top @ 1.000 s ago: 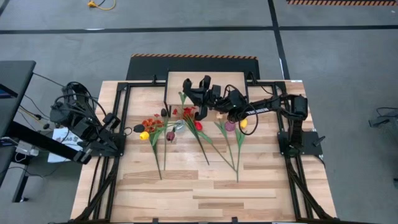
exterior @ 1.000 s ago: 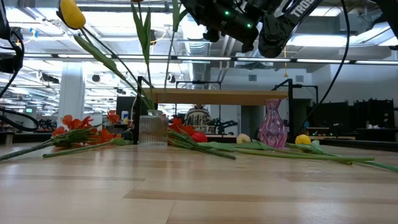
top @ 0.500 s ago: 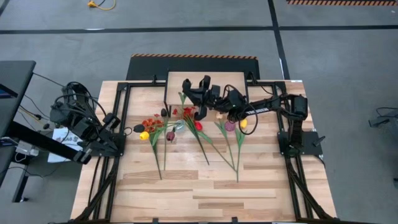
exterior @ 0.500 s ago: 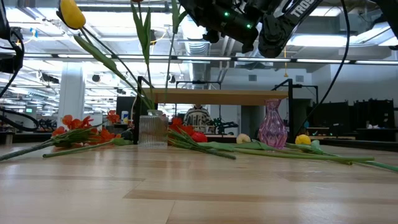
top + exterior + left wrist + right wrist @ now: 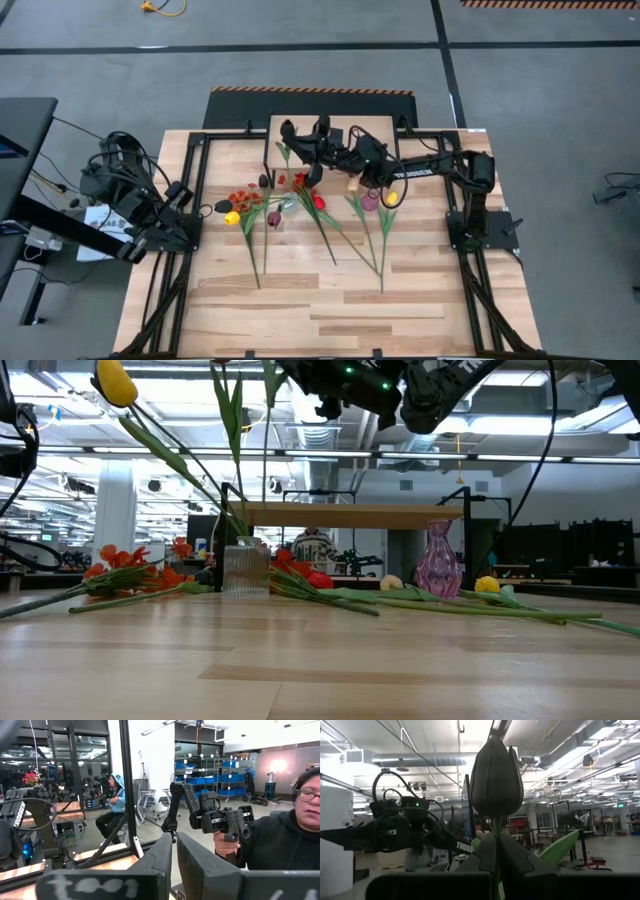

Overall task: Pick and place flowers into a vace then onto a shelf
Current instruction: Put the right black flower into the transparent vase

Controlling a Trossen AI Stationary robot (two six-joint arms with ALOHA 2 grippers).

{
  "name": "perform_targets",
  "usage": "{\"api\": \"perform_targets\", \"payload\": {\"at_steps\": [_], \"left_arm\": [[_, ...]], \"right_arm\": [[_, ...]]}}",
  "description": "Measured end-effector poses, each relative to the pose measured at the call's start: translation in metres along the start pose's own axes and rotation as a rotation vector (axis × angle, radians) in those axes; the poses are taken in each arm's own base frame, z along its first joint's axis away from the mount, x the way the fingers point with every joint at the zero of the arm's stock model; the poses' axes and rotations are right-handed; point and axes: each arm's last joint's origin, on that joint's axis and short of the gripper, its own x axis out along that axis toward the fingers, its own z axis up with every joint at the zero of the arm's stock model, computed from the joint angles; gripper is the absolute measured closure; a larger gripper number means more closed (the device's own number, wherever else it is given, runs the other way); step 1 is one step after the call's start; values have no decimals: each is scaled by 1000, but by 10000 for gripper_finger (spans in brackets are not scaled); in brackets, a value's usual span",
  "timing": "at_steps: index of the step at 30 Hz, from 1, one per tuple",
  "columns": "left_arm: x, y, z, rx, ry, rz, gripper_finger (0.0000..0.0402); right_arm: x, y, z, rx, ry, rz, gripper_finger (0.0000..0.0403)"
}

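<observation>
The right arm's fingers (image 5: 496,851) pinch a tulip (image 5: 496,777) stem above the shelf (image 5: 300,128); other flowers (image 5: 322,222) lie on the tabletop (image 5: 330,310) below.

A slatted wooden table (image 5: 330,310) is seen. At its twelve o'clock edge the shelf (image 5: 385,124) stands. Flowers (image 5: 322,222) are scattered across the centre, beside a clear vase (image 5: 242,569) and a pink vase (image 5: 438,571).

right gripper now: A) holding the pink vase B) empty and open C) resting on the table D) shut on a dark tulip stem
D: in the right wrist view the right gripper is shut on the stem just under the dark tulip head, held up in the air.
</observation>
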Motion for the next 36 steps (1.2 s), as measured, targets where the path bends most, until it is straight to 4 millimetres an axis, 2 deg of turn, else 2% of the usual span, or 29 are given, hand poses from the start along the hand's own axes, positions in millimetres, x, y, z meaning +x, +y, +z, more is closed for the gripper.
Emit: {"api": "perform_targets", "payload": {"at_steps": [6, 14, 36], "left_arm": [[0, 0, 0, -1, 0, 0, 386], [0, 0, -1, -5, 12, -2, 386], [0, 0, -2, -13, 19, -3, 386]], "right_arm": [[0, 0, -1, -7, -4, 1, 403], [-2, -3, -29, 31, -4, 2, 403], [-2, -2, -35, 36, 67, -5, 403]]}}
